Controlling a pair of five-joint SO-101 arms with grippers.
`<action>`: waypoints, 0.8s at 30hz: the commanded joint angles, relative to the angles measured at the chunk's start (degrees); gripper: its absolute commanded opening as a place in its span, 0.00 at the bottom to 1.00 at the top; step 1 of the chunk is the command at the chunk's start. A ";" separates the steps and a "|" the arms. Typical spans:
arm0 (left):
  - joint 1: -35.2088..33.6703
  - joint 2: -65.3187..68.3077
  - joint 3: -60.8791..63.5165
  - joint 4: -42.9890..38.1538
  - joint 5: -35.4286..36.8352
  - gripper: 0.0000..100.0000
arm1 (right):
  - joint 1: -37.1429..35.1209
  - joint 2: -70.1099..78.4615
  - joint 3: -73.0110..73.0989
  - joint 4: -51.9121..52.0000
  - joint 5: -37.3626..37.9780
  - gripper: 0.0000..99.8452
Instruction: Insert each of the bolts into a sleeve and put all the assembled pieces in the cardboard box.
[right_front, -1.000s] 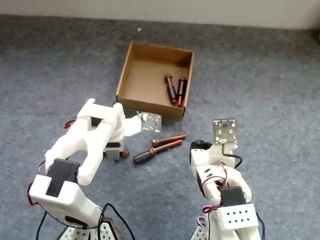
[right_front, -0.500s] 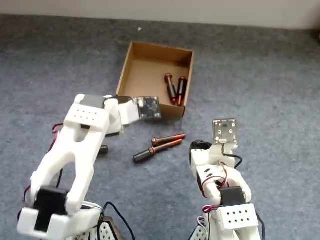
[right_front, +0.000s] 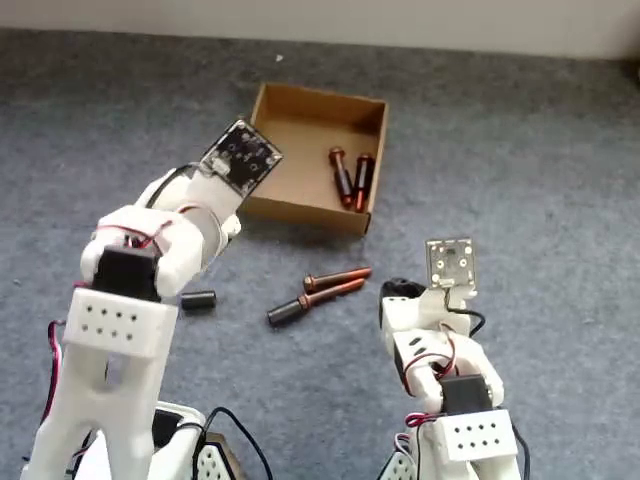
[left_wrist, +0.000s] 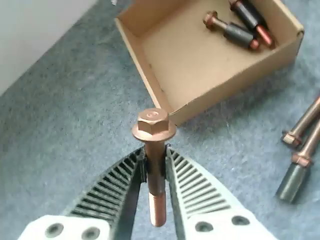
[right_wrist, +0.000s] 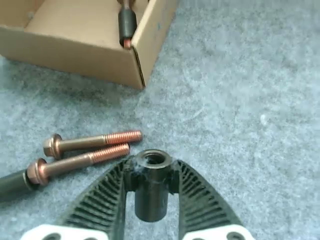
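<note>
My left gripper (left_wrist: 154, 152) is shut on a copper bolt (left_wrist: 153, 150), whose hex head points away from the wrist, held above the carpet just outside the cardboard box (left_wrist: 150, 75). My right gripper (right_wrist: 150, 167) is shut on a black sleeve (right_wrist: 151, 187) with its bore facing the camera; the high view shows that sleeve (right_front: 400, 291) low over the carpet. Two assembled pieces (right_front: 350, 180) lie in the box (right_front: 255, 140). On the carpet lie a bare bolt (right_front: 337, 277), a bolt with a sleeve lying against its head (right_front: 300, 305), and a loose sleeve (right_front: 198, 299).
The left arm (right_front: 150, 250) stands raised over the carpet left of the box. The right arm (right_front: 440, 340) sits low at the front right. Grey carpet spreads open to the right of the box and along the far side.
The left arm has lifted off the carpet by the loose sleeve and swung up toward the box's left side, carrying the bolt. The right arm has stayed still.
</note>
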 joint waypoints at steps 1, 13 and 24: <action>0.84 -11.65 6.55 -5.54 9.05 0.03 | -0.13 -7.87 -1.19 3.65 -0.44 0.00; 6.64 -33.71 21.85 -10.90 22.59 0.03 | -6.90 -20.26 -0.75 7.08 -0.44 0.00; 18.15 -45.23 22.55 -13.01 30.68 0.03 | -20.53 -21.85 0.57 -2.77 -0.26 0.00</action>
